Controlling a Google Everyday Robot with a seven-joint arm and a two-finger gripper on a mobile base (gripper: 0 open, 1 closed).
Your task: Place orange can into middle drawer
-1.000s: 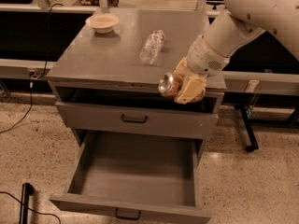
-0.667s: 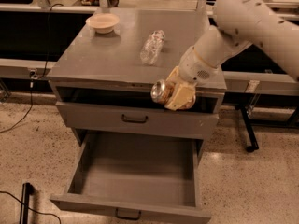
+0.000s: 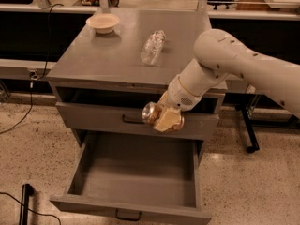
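Note:
My gripper (image 3: 164, 118) is shut on the orange can (image 3: 151, 112), which lies sideways in it with its silver rimmed end facing left. I hold it in front of the upper handled drawer's face, above the back part of the middle drawer (image 3: 133, 165). The middle drawer is pulled wide open, with a bare grey floor and a small black handle (image 3: 128, 215) on its front.
The upper drawer (image 3: 93, 116) is slightly open with a black handle (image 3: 131, 121). On the cabinet top (image 3: 93, 60) lie a clear crinkled plastic bottle (image 3: 153, 46) and a shallow tan bowl (image 3: 102, 23). A black object (image 3: 25, 198) and cable lie on the floor at left.
My arm has moved the can left and down, from over the cabinet's front right edge to in front of the upper drawer's face, above the open middle drawer.

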